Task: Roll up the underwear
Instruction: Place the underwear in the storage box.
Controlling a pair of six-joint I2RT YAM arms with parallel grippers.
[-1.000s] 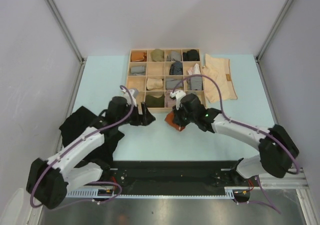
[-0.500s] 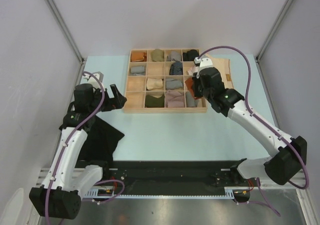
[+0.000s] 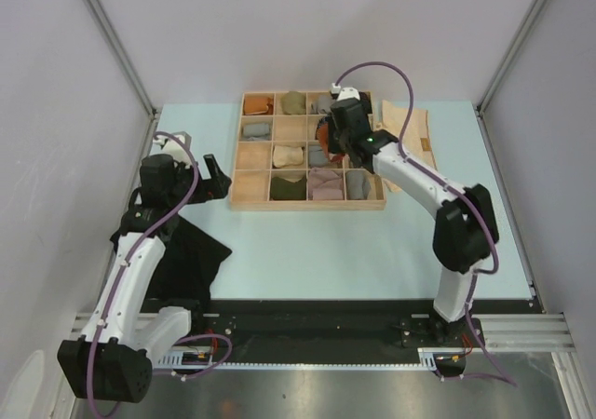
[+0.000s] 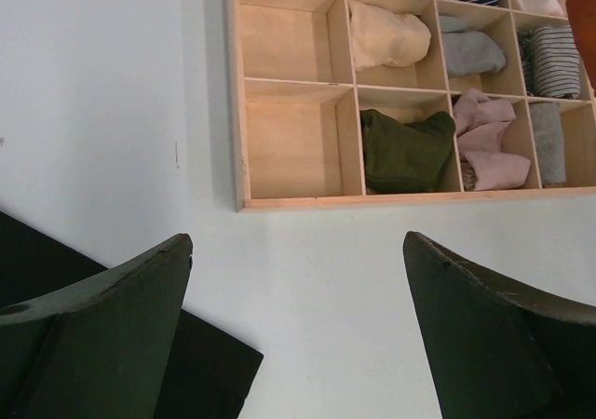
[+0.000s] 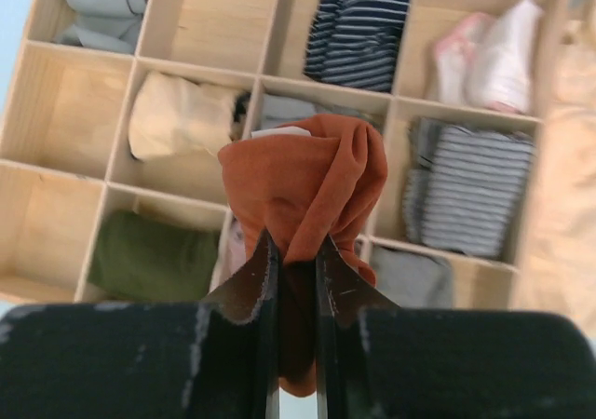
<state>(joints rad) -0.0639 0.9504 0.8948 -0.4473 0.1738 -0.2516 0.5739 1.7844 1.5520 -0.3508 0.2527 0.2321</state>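
left arm (image 3: 130, 270) runs forward up the left side, wrist turned to the right. left gripper (image 4: 298, 242) is wide open with nothing between the fingers. right arm (image 3: 419, 182) is stretched far forward and inward, elbow up, wrist pitched down. right gripper (image 5: 291, 251) has its jaws nearly closed, pinching the orange underwear (image 5: 307, 182) at the fingertips.

Bright, even, diffuse light from overhead. Soft, faint shadows under the arms on table (image 3: 307, 251); darker shade inside wooden tray (image 3: 307, 205) cells. Sharp throughout from the top. Dark and blurred up close at left gripper fingers (image 4: 102, 335); soft-focus at right gripper fingers (image 5: 247, 289), crisp on tray behind.
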